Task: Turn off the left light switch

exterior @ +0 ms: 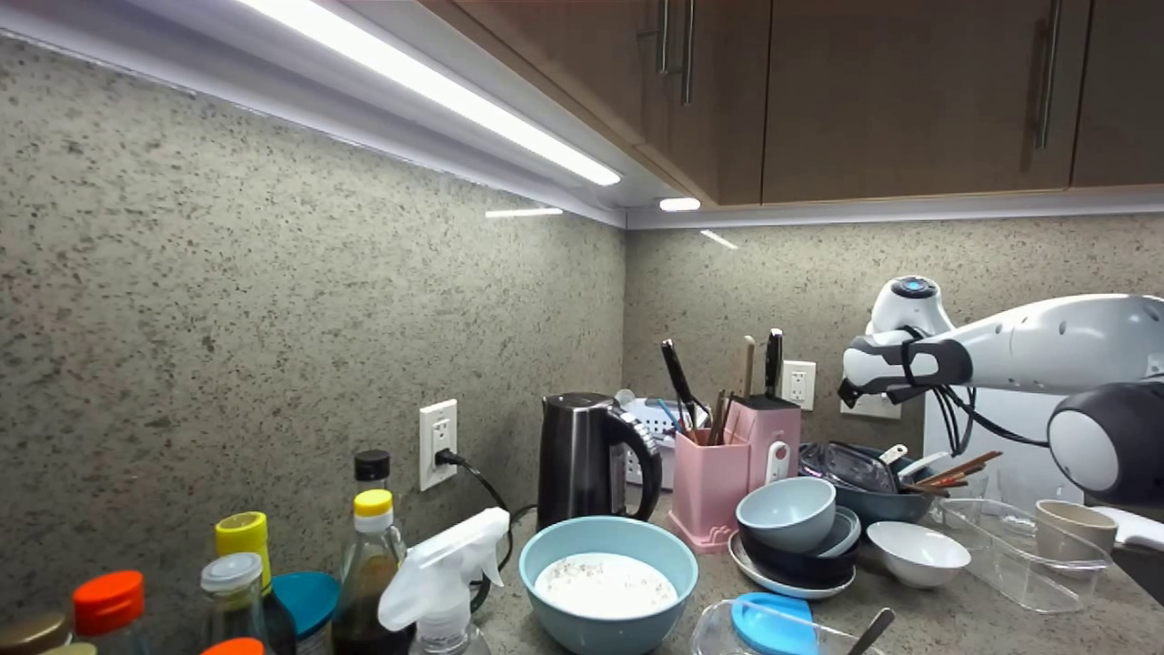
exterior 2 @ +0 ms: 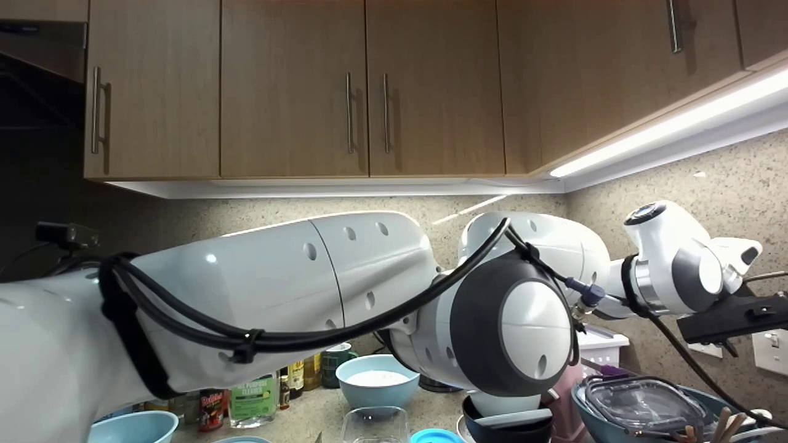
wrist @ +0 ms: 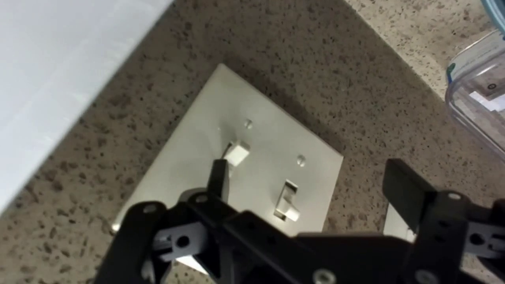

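Note:
In the wrist view a white wall plate (wrist: 268, 130) carries two toggle switches and appears turned, with the counter toward the upper right. By that orientation, the left switch (wrist: 288, 203) is the lower one in the picture, its lever leaning away from the counter. The right switch (wrist: 236, 154) has its lever leaning toward the counter. My gripper (wrist: 311, 177) is open and empty. One finger overlaps the plate beside the right switch; contact cannot be told. The left switch shows between the fingers. The plate also shows in an exterior view (exterior 2: 769, 354), where my fingers are largely hidden.
The under-cabinet light is lit in both exterior views (exterior: 455, 95) (exterior 2: 671, 120). A white panel (wrist: 71, 71) stands beside the plate. Another white plate (wrist: 396, 225) is behind one finger. Below are a bowl with a clear lid (exterior 2: 643, 400), chopsticks (exterior: 964, 471) and a pink knife block (exterior: 768, 432).

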Robot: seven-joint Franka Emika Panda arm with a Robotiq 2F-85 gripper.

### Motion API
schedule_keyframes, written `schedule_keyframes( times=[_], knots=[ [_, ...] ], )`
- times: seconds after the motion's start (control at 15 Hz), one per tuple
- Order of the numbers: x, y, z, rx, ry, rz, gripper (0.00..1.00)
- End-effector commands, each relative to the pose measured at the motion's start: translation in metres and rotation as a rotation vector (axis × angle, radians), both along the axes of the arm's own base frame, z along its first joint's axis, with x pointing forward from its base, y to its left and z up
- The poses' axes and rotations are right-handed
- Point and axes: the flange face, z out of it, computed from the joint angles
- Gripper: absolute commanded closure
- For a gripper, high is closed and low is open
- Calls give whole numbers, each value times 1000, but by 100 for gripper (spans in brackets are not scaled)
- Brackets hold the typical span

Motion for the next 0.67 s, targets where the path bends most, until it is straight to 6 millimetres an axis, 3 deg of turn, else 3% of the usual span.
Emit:
schedule_keyframes(
  times=[0.0, 0.2, 0.27, 0.4, 0.6],
  knots=[
    [17, 26, 15, -53, 9, 118, 0],
    [27, 45, 21, -42, 0, 138, 0],
    [26, 42, 11, -41, -5, 113, 0],
    [30, 50, 13, -39, -9, 123, 0],
    [28, 47, 15, -55, 0, 173, 0]
  ],
)
